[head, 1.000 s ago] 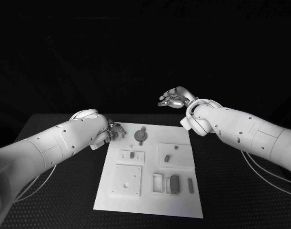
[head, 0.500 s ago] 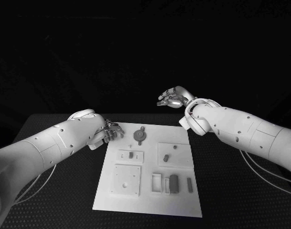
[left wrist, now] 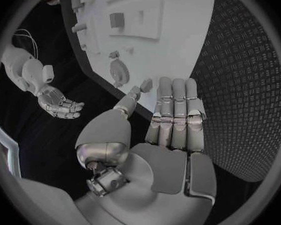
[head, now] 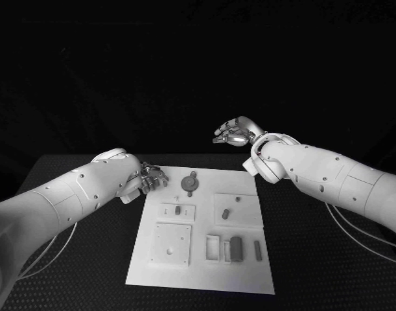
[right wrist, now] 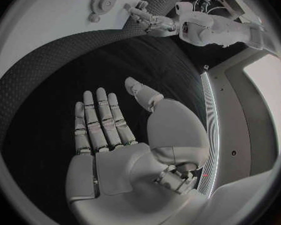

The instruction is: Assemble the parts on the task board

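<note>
left robot hand (head: 149, 179) apparently beside task board (head: 207, 272).

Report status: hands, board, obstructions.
Left hand open, empty, at task board's far left corner. Right hand open, empty, raised beyond the board. Parts on board. Nothing in the way.

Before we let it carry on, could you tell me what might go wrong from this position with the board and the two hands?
The left hand hovers open at the far left corner of the task board, near the round geared part; a careless approach might nudge the board or knock that part. The right hand is raised, open, beyond the board's far edge, so it may be poorly placed to steady anything. The small parts near the board's near edge look easy to scatter.
</note>
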You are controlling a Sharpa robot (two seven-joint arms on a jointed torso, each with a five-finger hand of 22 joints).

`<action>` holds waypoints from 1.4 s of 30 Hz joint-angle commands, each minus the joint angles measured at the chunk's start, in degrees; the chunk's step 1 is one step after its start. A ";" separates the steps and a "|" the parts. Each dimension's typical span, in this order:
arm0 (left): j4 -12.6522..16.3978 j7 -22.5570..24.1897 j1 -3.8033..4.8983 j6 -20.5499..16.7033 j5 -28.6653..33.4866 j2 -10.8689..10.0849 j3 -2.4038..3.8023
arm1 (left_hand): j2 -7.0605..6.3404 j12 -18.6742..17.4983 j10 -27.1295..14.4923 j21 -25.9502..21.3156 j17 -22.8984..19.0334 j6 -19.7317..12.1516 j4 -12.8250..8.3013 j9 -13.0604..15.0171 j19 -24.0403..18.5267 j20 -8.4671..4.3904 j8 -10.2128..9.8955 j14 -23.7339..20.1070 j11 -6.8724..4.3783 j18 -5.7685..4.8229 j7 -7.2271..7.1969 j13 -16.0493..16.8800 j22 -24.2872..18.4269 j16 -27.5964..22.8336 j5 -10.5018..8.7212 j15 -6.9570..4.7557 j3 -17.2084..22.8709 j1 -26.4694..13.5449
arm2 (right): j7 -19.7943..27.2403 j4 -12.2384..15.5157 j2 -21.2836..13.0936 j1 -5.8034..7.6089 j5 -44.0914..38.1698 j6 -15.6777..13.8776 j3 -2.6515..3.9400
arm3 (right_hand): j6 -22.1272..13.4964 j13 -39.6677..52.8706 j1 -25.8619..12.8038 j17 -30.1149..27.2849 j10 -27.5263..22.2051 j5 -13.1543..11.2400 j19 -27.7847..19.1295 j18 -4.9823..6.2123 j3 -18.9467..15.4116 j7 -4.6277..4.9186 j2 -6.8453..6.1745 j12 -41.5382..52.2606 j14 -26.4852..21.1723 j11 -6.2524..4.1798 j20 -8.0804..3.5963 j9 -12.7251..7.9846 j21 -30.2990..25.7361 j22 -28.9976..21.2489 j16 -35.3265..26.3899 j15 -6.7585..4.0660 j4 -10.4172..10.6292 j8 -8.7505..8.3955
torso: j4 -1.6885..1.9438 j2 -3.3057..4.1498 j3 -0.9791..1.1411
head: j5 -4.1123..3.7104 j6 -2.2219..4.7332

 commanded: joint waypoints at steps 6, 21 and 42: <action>0.42 0.75 -0.26 0.50 1.76 0.17 -0.03 | -0.10 0.40 -0.42 -0.11 -0.16 -0.08 0.10 -0.18 -0.28 0.08 -0.20 -0.50 0.00 -0.01 0.09 -0.12 -0.09 0.41 -0.12 0.08 -0.71 0.50 | 0.50 -0.06 0.07 -0.01 -0.11 0.18 0.02 | -0.44 -0.06 -0.21 0.07 -0.09 -0.09 -0.34 -0.62 -0.01 0.64 -0.34 -0.22 -0.45 0.30 0.02 -0.10 -0.25 0.13 -0.23 -0.10 0.09 0.20 | 0.00 0.01 0.00 | 0.06 -0.02; 0.45 1.18 -0.25 0.48 2.02 0.25 0.01 | -0.90 0.59 -0.40 -0.09 -0.49 0.05 0.58 -0.42 -0.11 0.03 -0.07 -0.48 -0.05 0.08 0.03 -0.36 -0.20 0.69 -0.17 0.03 -1.60 -0.57 | 0.48 -0.16 0.13 -0.01 -0.11 0.19 0.02 | -0.45 -0.05 -0.18 0.10 -0.08 -0.09 -0.38 -0.65 0.00 0.64 -0.31 -0.24 -0.47 0.30 0.02 -0.14 -0.32 0.23 -0.25 -0.09 0.08 0.23 | 0.02 0.03 -0.03 | -0.11 0.01; -0.59 1.83 -0.51 1.02 2.77 1.17 -0.01 | 1.66 0.77 -0.56 -0.13 -1.05 0.60 0.04 -0.64 -0.35 0.12 0.44 -0.80 -0.15 0.04 -0.10 -0.85 -0.34 1.06 -0.59 0.10 -1.49 1.73 | 0.45 -0.40 0.51 -0.01 -0.11 0.42 0.02 | -0.46 -0.05 -0.17 0.15 -0.07 -0.09 -0.39 -0.68 0.00 0.64 -0.27 -0.25 -0.48 0.30 0.01 -0.19 -0.40 0.36 -0.27 -0.08 0.08 0.27 | -0.02 0.02 -0.04 | -0.16 0.04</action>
